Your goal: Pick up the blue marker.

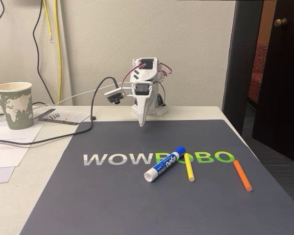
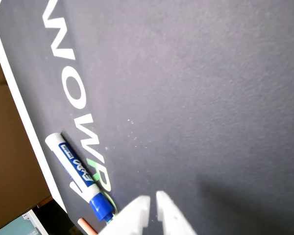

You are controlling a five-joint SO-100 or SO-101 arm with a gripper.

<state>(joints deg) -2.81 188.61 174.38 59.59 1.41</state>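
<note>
The blue marker [image 1: 165, 164] lies on the dark grey mat [image 1: 112, 196], slanted, blue cap toward the back right and white end toward the front left, over the printed lettering. In the wrist view the blue marker [image 2: 78, 177] lies at the lower left. My white gripper [image 1: 142, 122] hangs at the back of the mat, pointing down, well behind the marker. Its fingertips [image 2: 146, 201] nearly touch, with only a thin slit between them and nothing held; the gripper [image 2: 153, 198] enters from the bottom edge.
A thin yellow stick [image 1: 189, 167] lies just right of the marker and a thin orange stick [image 1: 242, 175] farther right. A paper cup [image 1: 13, 105], papers and black cables sit at the left. A dark door [image 1: 279, 73] stands at the right.
</note>
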